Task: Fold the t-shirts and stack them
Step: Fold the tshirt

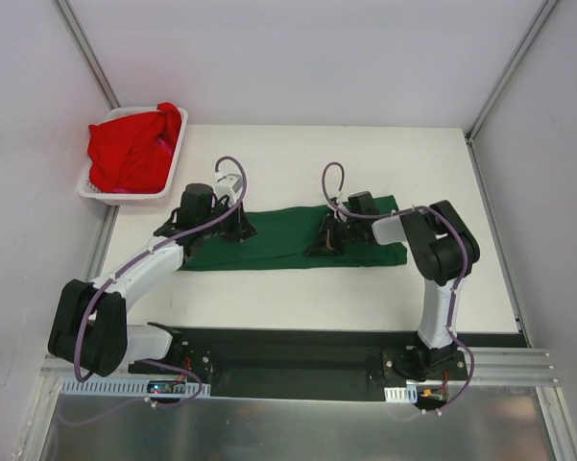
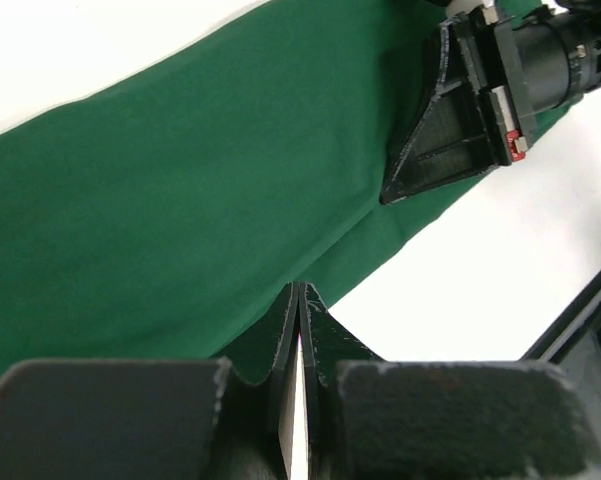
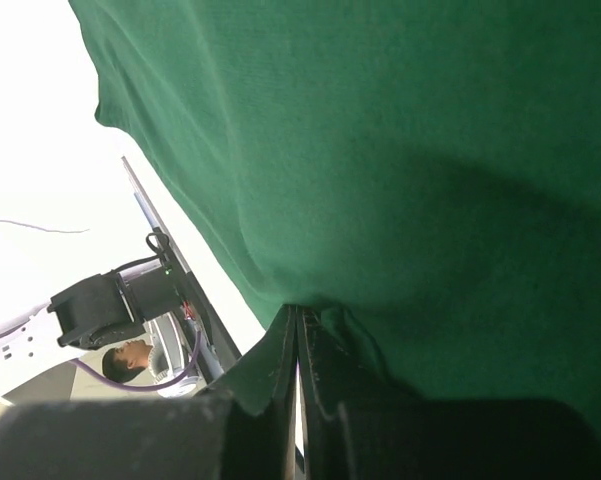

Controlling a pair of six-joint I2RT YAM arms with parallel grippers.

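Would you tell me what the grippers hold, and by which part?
Only the right gripper pinches the green shirt by its edge, right of middle; the left gripper is empty.

Both arms reach forward with wrists bent down, the left gripper (image 1: 238, 230) raised and the right gripper (image 1: 324, 247) set low, fingers pressed together, only the right one pinching the green t-shirt (image 1: 283, 240).

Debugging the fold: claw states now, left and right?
Left claw: closed, empty, above the green shirt.
Right claw: closed, pinching the same shirt.
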